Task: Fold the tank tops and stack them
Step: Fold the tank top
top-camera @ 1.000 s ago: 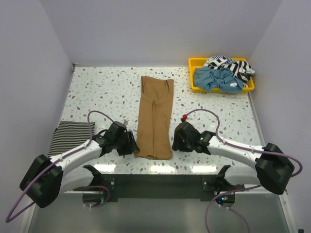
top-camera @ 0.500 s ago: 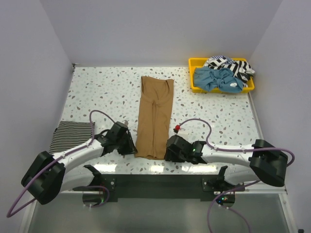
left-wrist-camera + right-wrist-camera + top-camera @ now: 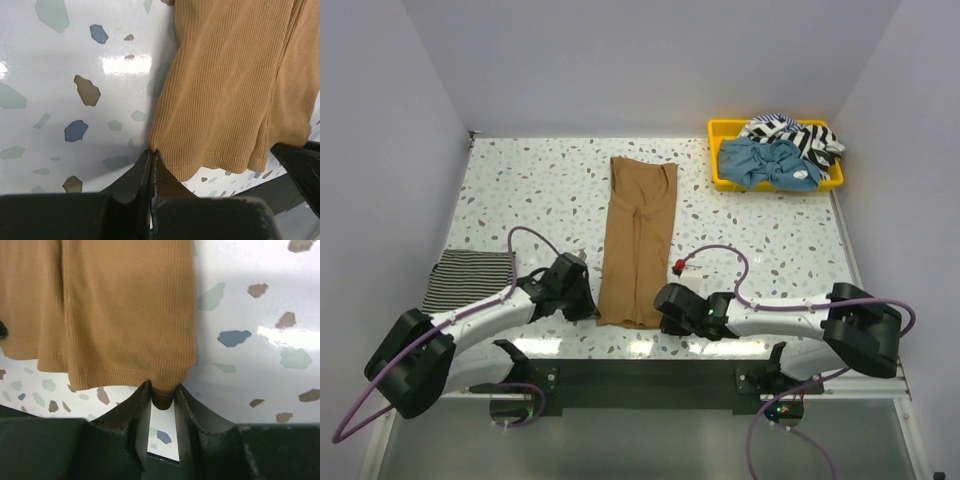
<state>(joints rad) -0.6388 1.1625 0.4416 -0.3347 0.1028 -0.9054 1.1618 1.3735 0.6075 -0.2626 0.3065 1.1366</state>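
Note:
A tan-brown tank top (image 3: 638, 240) lies in a long strip down the middle of the table. My left gripper (image 3: 592, 306) is shut on its near-left hem corner (image 3: 165, 155), the jaws pressed together. The right gripper (image 3: 663, 306) pinches the near-right hem corner (image 3: 162, 397), a small fold of cloth filling the gap between its fingers. A folded tank top with thin black-and-white stripes (image 3: 468, 280) lies flat at the near left. A light blue top (image 3: 770, 163) and a boldly striped one (image 3: 802, 136) sit crumpled in the tray.
The yellow tray (image 3: 716, 130) stands at the far right corner. White walls close the table on three sides. Both arm bases and a black rail (image 3: 640, 380) run along the near edge. Speckled tabletop (image 3: 540, 190) shows on either side of the tan strip.
The right gripper slid inward, and both grippers closed on the tan top's near hem corners. The right arm swung left toward the cloth.

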